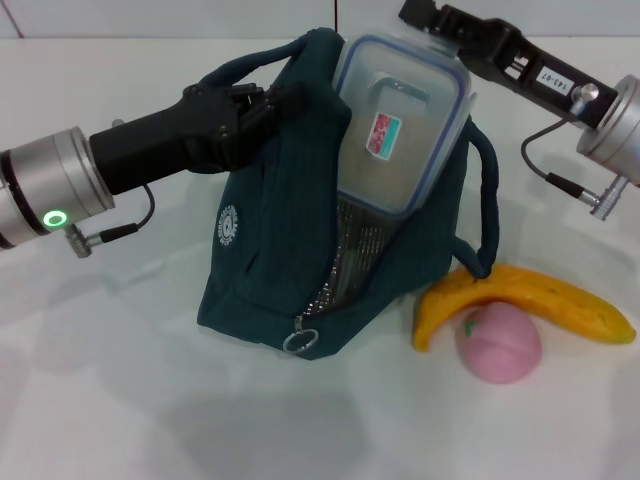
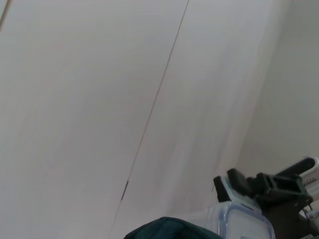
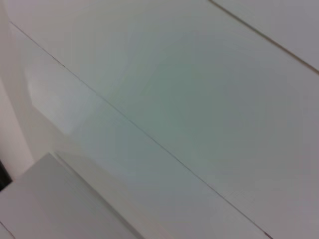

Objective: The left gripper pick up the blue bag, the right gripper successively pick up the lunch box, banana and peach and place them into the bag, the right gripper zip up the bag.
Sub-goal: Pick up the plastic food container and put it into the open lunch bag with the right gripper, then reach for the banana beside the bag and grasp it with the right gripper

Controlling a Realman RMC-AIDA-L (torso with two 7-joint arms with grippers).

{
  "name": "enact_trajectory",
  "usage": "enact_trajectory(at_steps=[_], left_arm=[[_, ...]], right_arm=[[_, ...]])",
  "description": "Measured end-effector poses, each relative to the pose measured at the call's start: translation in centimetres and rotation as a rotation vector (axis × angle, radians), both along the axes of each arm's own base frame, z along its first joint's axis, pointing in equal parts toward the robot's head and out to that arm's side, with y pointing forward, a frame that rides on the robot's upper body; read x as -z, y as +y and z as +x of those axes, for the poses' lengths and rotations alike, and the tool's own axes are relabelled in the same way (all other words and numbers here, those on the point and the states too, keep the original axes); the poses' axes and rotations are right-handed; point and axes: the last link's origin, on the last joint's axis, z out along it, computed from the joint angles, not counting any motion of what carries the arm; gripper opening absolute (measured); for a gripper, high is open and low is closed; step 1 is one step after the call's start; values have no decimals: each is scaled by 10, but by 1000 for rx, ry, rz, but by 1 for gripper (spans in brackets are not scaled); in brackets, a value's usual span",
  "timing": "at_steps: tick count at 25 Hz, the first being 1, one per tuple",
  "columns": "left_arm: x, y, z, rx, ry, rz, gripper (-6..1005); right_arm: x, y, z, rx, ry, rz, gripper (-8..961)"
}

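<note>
Jaws of left gripper (image 1: pixel 262 103) clamp the blue bag (image 1: pixel 270 230) rim; right gripper (image 1: pixel 440 30) jaws pinch the lunch box (image 1: pixel 400 120), half inside. Banana (image 1: pixel 540 295), peach (image 1: pixel 498 343) on tabletop (image 1: pixel 100 400).

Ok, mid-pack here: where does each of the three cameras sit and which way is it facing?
Head view: on the robot's head, looking down at the table; shows the left gripper at the blue bag, the right gripper at the lunch box, plus the banana and peach.
Left wrist view: on the left wrist, facing mostly pale panelled surface; no own fingers, only the other arm's gripper.
Right wrist view: on the right wrist, facing pale panels; no body parts.
Shared: head and left wrist views both show the lunch box, bag and right gripper.
</note>
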Motion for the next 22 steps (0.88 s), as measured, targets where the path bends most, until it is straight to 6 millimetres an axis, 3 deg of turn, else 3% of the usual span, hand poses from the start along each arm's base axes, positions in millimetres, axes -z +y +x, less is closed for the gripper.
enact_trajectory(at_steps=[3,8,10,13,15,18,22], left_arm=[[0,0,0,0,-1,-1,53],[3,-1,3,8,-16,-10,53],[3,-1,2,4,-16,-10,53],[2,-3,-1,-5,-14,-9,53],[2,-4,-4,-11,-13,-8,53],[1,-6,-7,-15,-7,-1,54],[1,-10,-13,-29,-3,5,54]], right_arm=[[-2,1,-1,-1,6,7,114],[-6,1,-1,-39,-23,27,251],[-15,-2,0,-87,-34,48,302],[-44,-10,6,-203,-78,128,374],[-62,-17,16,-247,-136,184,423],[-94,-38,47,-255,-312,288,495],[-108,-67,92,-209,-569,315,634]])
